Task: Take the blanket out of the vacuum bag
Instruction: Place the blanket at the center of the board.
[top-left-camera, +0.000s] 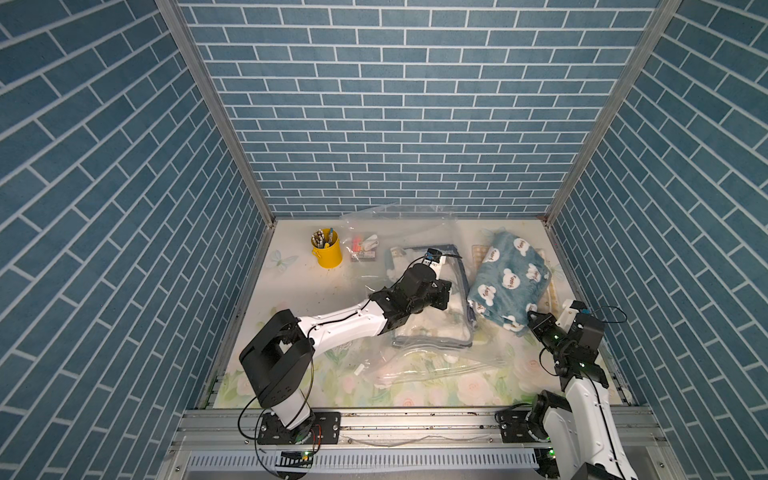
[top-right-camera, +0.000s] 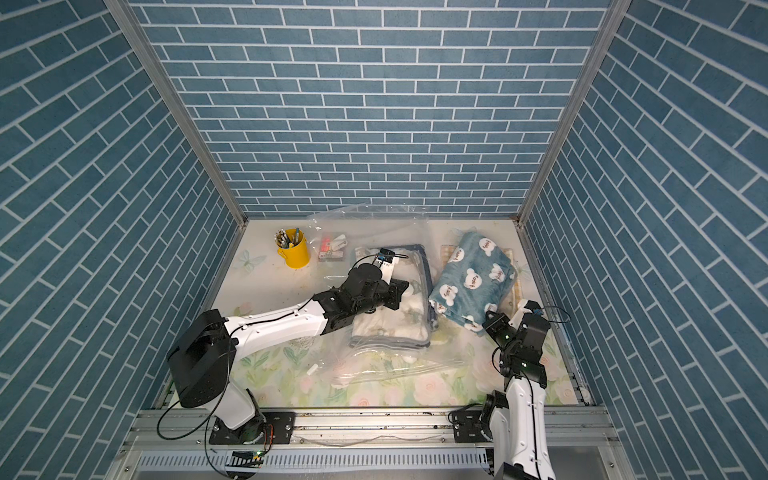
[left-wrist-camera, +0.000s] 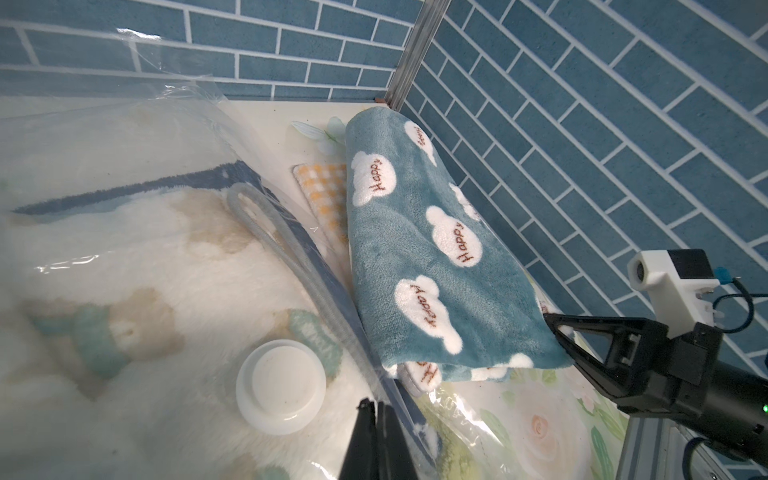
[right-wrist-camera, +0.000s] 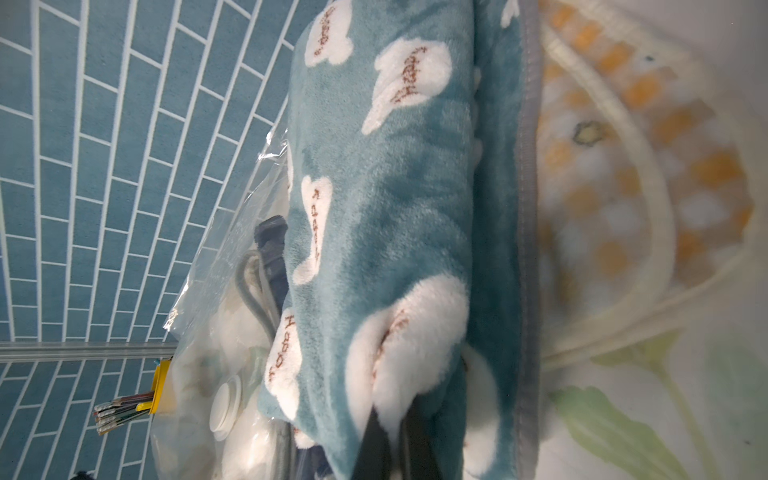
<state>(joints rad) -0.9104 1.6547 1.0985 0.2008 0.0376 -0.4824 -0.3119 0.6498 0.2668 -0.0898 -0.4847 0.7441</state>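
Presently the blanket (top-left-camera: 509, 282) is clamped by the right gripper (top-left-camera: 532, 316), the vacuum bag (left-wrist-camera: 124, 145) pinched by the left gripper (left-wrist-camera: 376, 404).

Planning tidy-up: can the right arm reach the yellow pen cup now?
Probably not: right hand is shut on the blue blanket; left arm and vacuum bag lie between it and the pen cup.
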